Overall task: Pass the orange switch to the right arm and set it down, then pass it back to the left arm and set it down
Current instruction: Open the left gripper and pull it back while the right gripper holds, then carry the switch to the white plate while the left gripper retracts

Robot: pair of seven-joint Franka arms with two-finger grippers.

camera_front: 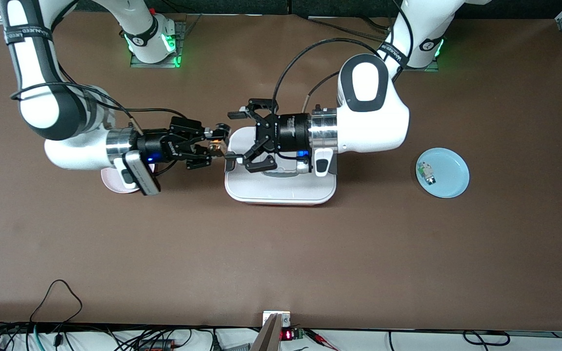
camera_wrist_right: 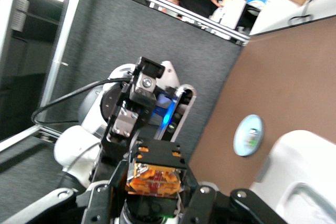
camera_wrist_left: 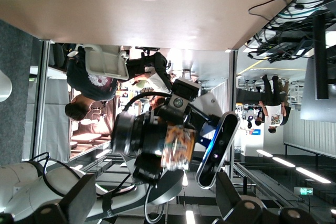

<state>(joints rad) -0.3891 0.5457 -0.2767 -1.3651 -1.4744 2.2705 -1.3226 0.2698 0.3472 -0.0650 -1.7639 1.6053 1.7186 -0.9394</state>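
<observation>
Right pincer grips the orange switch; left pincer gapes over the box; blue plate holds a green-and-white component.

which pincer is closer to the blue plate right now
Left. The left pincer hangs open over the white box, with the blue plate toward its arm's end of the table. The right pincer, shut on the orange switch, sits past the box's other edge.

Box sits mid-table between the two arm bases' lines. Left gripper over the box's edge toward the right arm's end, jaws spread. Right gripper just beside that edge, clamping the orange switch. One plate toward left arm's end; another plate under the right wrist.
</observation>
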